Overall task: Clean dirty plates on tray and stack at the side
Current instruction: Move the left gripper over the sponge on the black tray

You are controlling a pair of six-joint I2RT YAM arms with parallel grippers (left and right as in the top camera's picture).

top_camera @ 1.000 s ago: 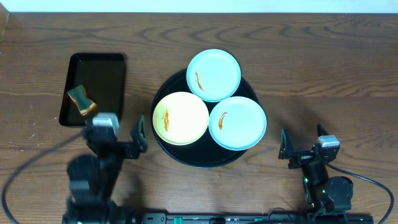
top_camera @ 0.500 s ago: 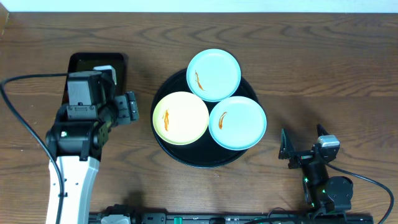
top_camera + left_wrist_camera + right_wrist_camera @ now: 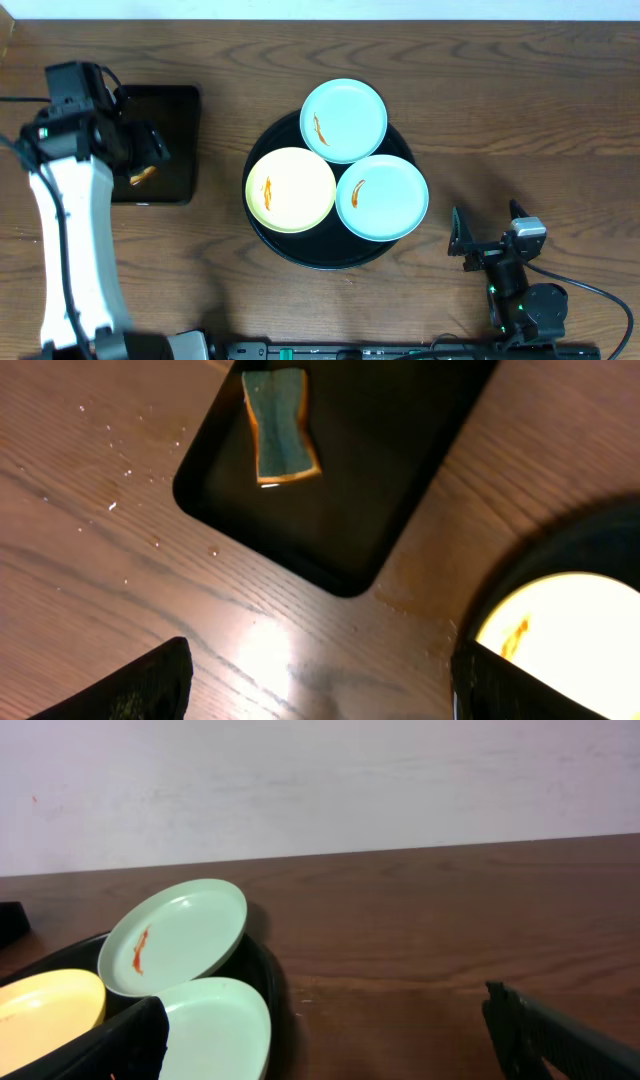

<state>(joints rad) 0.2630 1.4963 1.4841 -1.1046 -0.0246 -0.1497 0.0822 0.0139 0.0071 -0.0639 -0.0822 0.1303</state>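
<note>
The left hand (image 3: 150, 147) hangs over the small rectangular black tray (image 3: 182, 120), its fingers spread wide. The wrist view shows only bare desk (image 3: 250, 650) and the tray's near corner between them. A green sponge with orange edges (image 3: 280, 425) lies on that tray ahead of the fingertips. From overhead the arm covers most of it, and only an orange sliver shows just below the hand.

Off to this hand's right, well apart, sits the large round black tray (image 3: 320, 262) with all three plates on it. The pale yellow plate (image 3: 290, 190) is the nearest to the left hand. The two mint ones lie beyond it, one at the tray's far edge (image 3: 344, 120) and one on its right side (image 3: 382, 197). Each has an orange-brown smear, and their rims crowd together at the tray's middle.

The right hand (image 3: 487, 228) is held up at the desk's front edge, fingers wide, with open desk between them. The round tray is ahead and to its left. In its wrist view the far mint plate sits tilted behind the nearer one, against a pale wall (image 3: 400, 780). A black cable (image 3: 590, 290) trails off to the right of this arm.
</note>
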